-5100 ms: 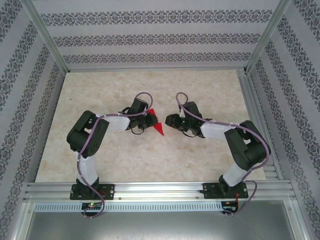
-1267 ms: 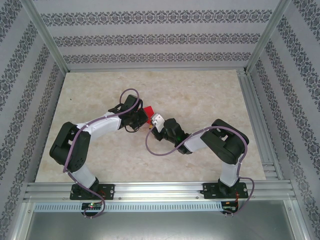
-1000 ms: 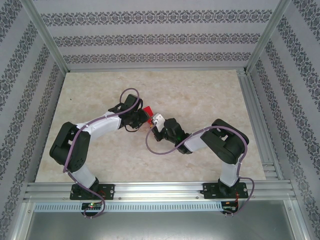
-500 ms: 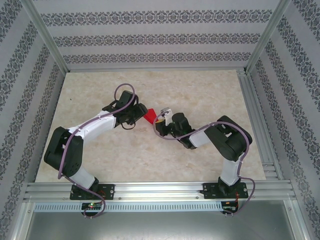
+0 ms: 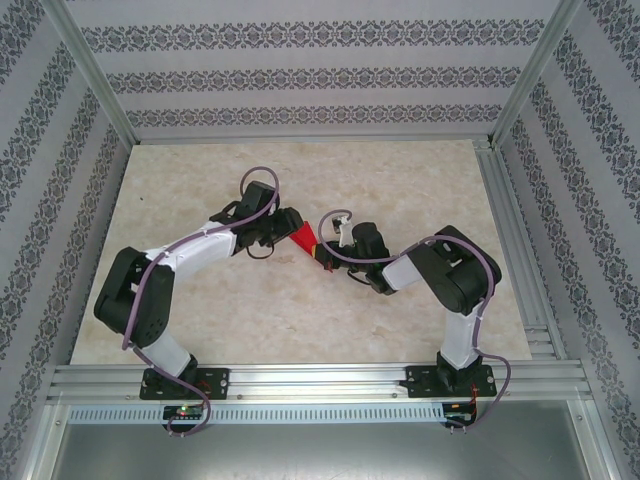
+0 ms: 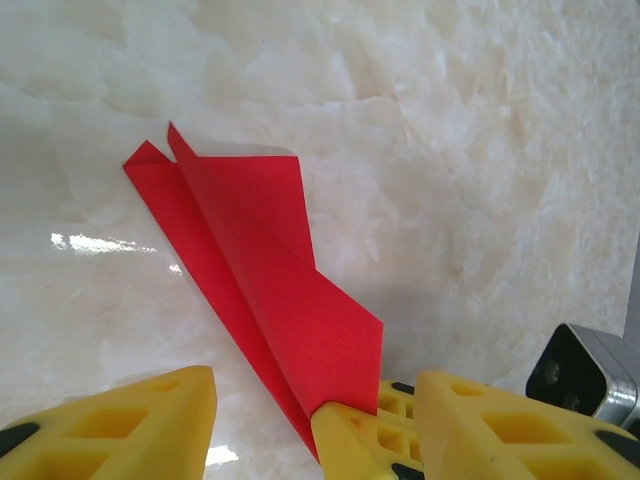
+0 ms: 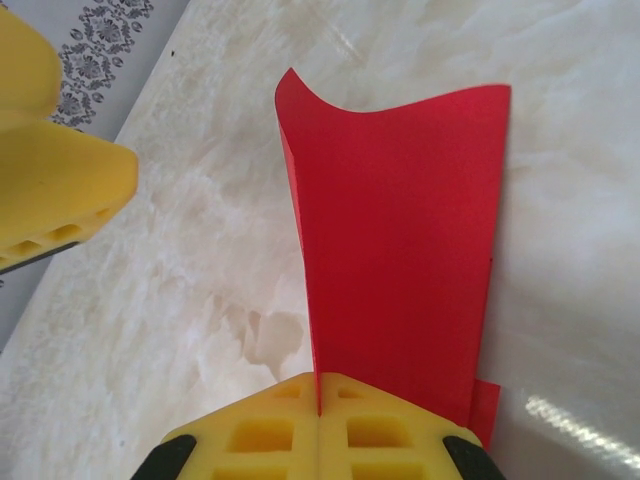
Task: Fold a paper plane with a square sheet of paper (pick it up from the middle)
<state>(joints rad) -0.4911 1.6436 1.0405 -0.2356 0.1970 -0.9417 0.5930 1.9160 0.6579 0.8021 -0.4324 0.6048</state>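
At the near rail [image 5: 320, 372], our two arm bases [image 5: 185, 381] are sitting side by side, and we're reaching both arms in toward mid-table. Right gripper [image 7: 318, 400] is clamping fully closed on the paper plane [image 7: 400, 230]: we're pinching its narrow end, both yellow fingertips [image 7: 265, 430] pressing together with the red fold running up from between them. Left gripper [image 5: 292, 230] is standing partly open and gripping nothing. In the left wrist view its fingers [image 6: 120, 425] are spreading wide at the bottom of frame, and the plane's narrow end plus a yellow fingertip of the right arm are showing in the gap between them. We're not seeing either left finger touching the paper. The plane is reading as a long folded red wedge, layered along one crease, widening away from the right grip. It's sitting between the two grippers over the middle of the table [image 5: 400, 180]; we can't tell whether its wide end is touching the surface. Beyond it, the pale marble-look top is running back to the patterned wall [image 5: 300, 80].
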